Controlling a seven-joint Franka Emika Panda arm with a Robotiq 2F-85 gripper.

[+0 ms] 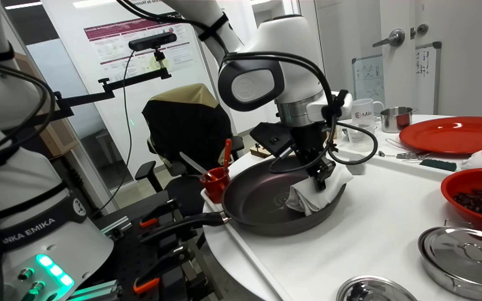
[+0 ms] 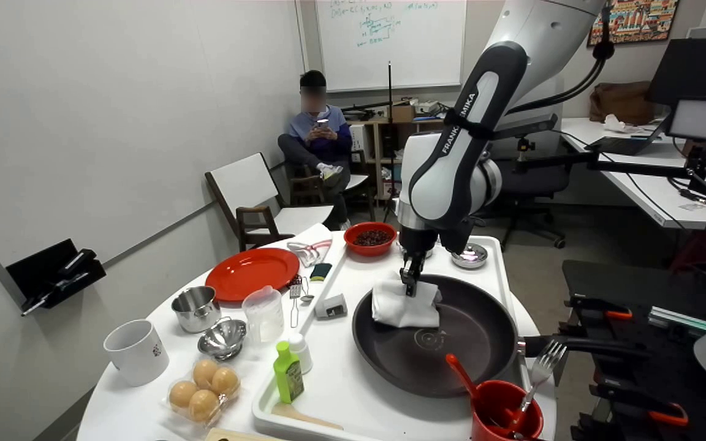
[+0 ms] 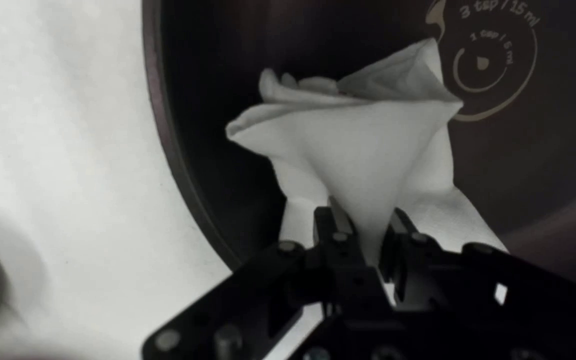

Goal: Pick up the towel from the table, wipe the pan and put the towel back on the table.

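Note:
The white towel (image 1: pixel 303 196) is bunched and folded inside the dark frying pan (image 1: pixel 257 205). It lies against the pan's floor on the side away from the handle. The towel (image 2: pixel 403 311) and pan (image 2: pixel 469 352) also show in the other exterior view. My gripper (image 1: pixel 322 184) points down over the pan, low near its far wall, and also shows there (image 2: pixel 410 285). In the wrist view the fingers (image 3: pixel 368 222) are shut on a gathered fold of the towel (image 3: pixel 358 140), which spreads out beyond the tips. The pan's printed rings (image 3: pixel 483 95) show beside the towel.
The pan stands on a white tray (image 2: pixel 334 392) with a raised rim. A red cup with cutlery (image 2: pixel 503 407) stands close to the pan. A green bottle (image 2: pixel 288 373), a red bowl of beans (image 1: pixel 481 200), steel lidded pots (image 1: pixel 462 259) and a red plate (image 2: pixel 253 272) are around.

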